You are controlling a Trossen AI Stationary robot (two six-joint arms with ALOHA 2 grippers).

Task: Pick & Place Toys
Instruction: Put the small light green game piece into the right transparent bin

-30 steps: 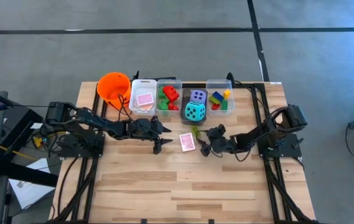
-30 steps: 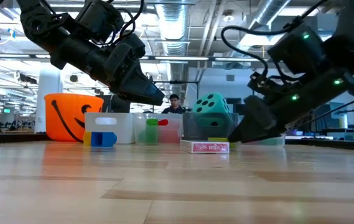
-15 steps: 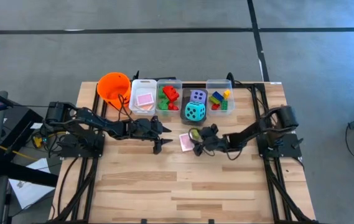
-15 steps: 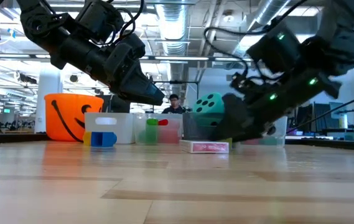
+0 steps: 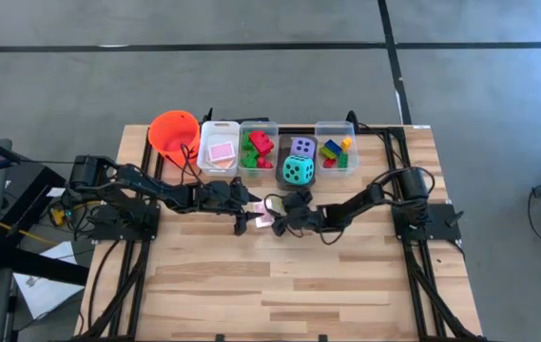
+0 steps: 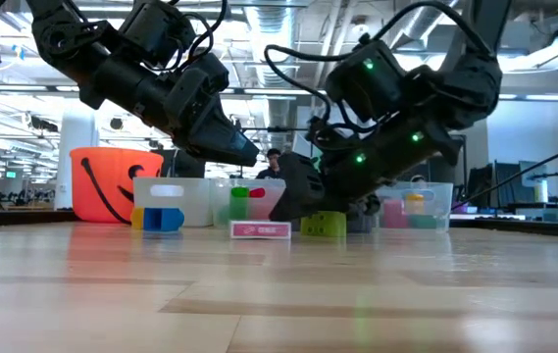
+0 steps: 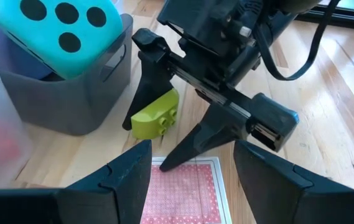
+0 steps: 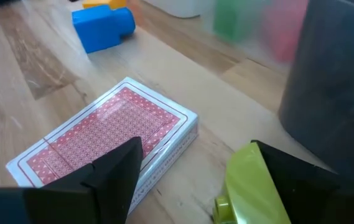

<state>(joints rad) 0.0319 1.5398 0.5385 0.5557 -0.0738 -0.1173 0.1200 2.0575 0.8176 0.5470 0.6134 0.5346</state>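
At the high view's centre, the pink-white card deck [image 5: 263,219] lies flat on the table [image 5: 346,275] between the parted, empty right gripper [image 5: 278,224] and the less widely spread left gripper [image 5: 242,220], a yellow-green brick [image 7: 155,114] just beside it.

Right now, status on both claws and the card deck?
Right claw open, one finger at card deck. Left claw open, hovering beside it. Yellow-green brick close by. Nothing held.

The wooden table [image 5: 280,275] carries an orange bucket [image 5: 173,133] and three clear bins [image 5: 334,130] along its far edge, plus a card deck [image 8: 111,134], yellow-green brick [image 7: 155,115] and blue brick [image 8: 104,26] near the middle.
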